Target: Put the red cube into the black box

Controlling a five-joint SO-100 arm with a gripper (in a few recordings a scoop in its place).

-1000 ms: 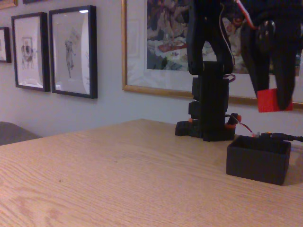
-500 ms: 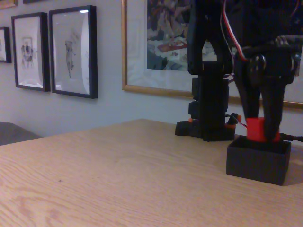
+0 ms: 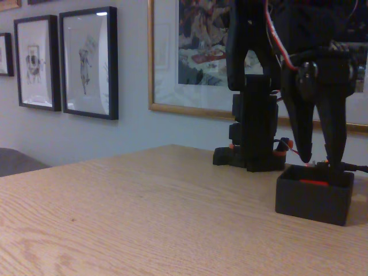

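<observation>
The black box [image 3: 313, 201] sits on the wooden table at the right of the fixed view. Inside it lies the red cube [image 3: 314, 182], with just a thin strip of its top showing above the front wall. My gripper [image 3: 319, 158] hangs straight over the box, its two black fingertips [image 3: 304, 150] a little above the rim. The fingers are spread apart with nothing between them, so the gripper is open.
The arm's black base [image 3: 253, 150], with orange parts and wires, stands just behind the box. The wooden table [image 3: 144, 218] stretches wide to the left and front. Framed pictures [image 3: 86, 60] hang on the wall behind.
The gripper came down from above right with the red cube, reached the box, then opened. The cube now rests inside the box.
</observation>
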